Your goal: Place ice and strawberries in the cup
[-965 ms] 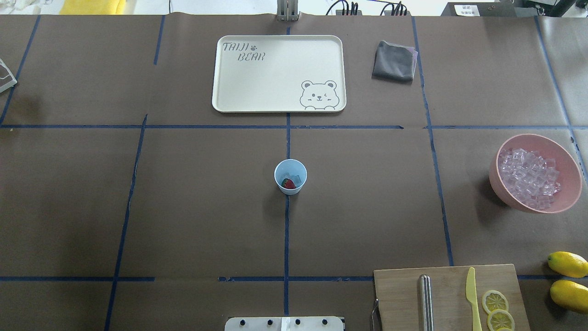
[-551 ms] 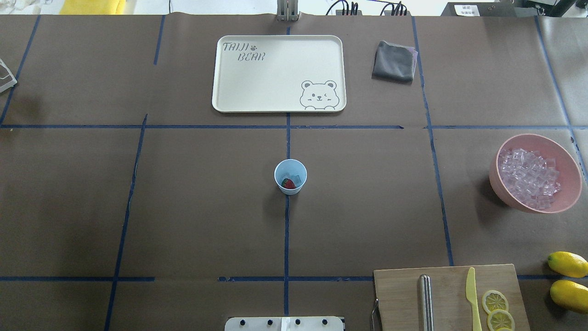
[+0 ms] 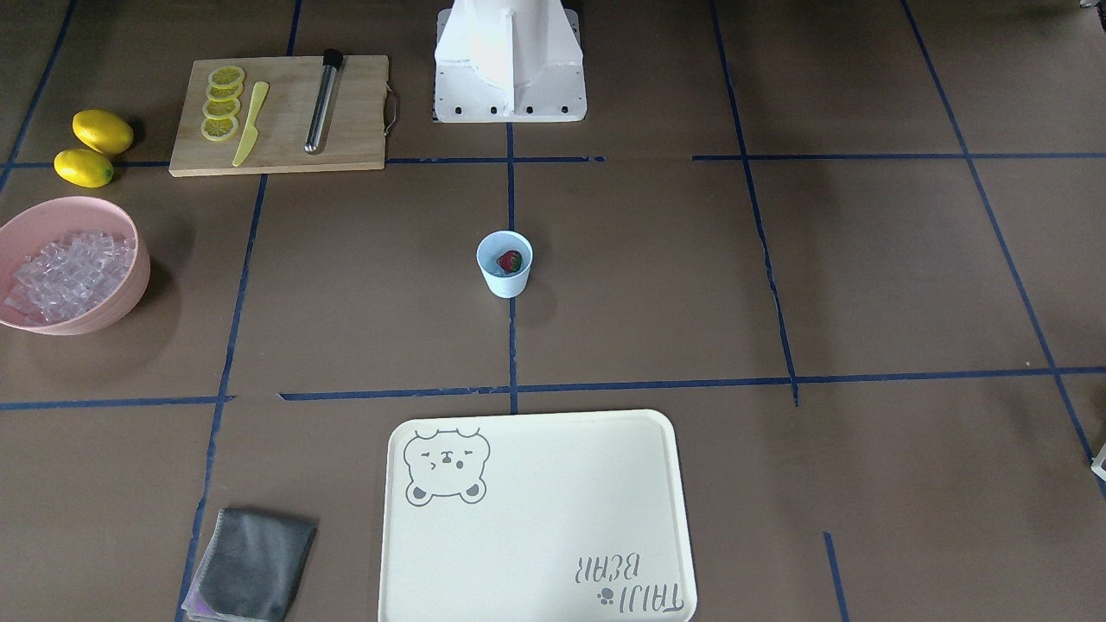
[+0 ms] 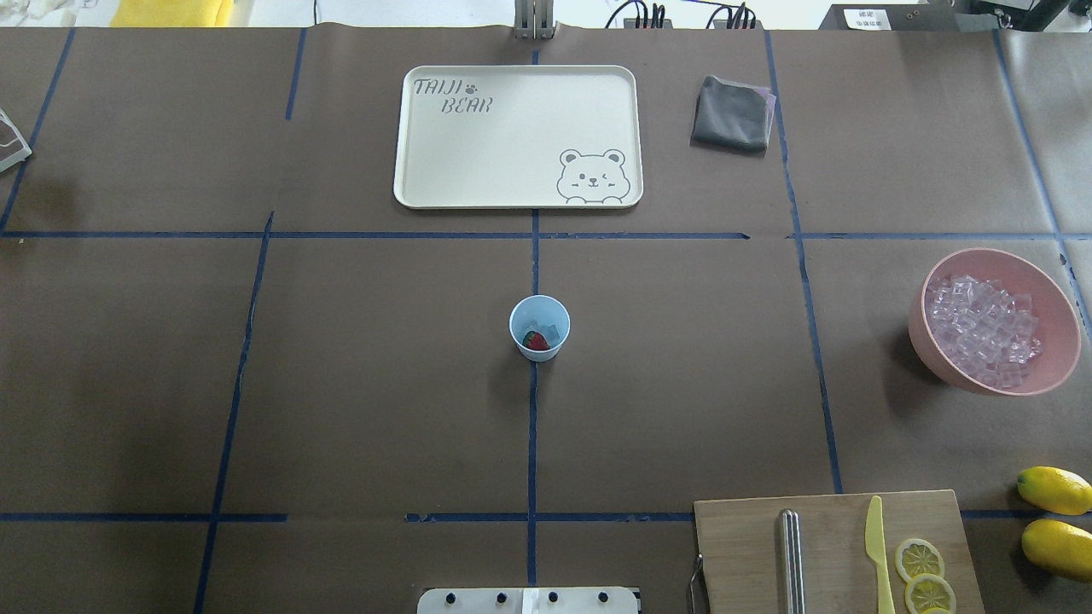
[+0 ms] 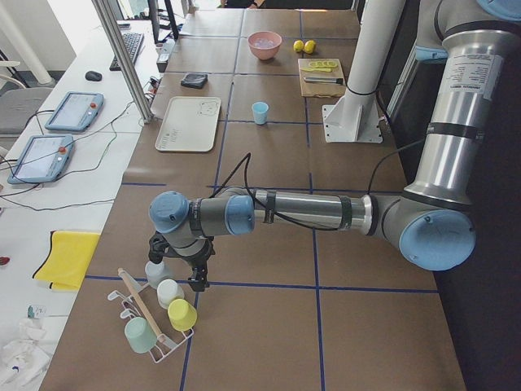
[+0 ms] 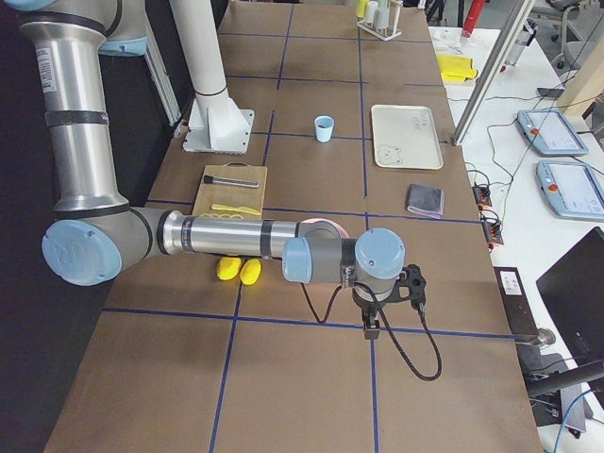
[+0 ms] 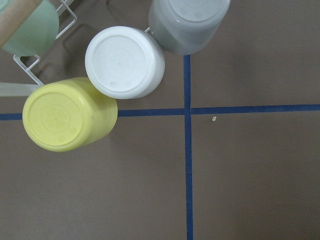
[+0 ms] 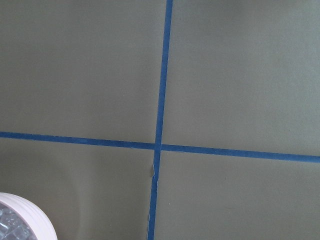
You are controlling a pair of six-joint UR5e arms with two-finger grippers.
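Pale-blue plastic, the cup [image 4: 539, 327] stands upright at the middle of the surface, with the strawberry [image 4: 535, 341] and a few ice cubes [image 4: 553, 331] inside, so the task looks done. The cup is probably light and tippy; any hold belongs on opposite walls just below the rim. The left gripper [image 5: 195, 281] hangs near the surface's left end and the right gripper [image 6: 370, 327] near its right end — whether their fingers are open or closed, I cannot tell.

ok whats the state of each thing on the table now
cup: upright, holding strawberry and some ice
pink bowl: upright, heaped with ice cubes
cloth: folded
lemons: two whole, slices on cutting board
left gripper: cannot tell
right gripper: cannot tell
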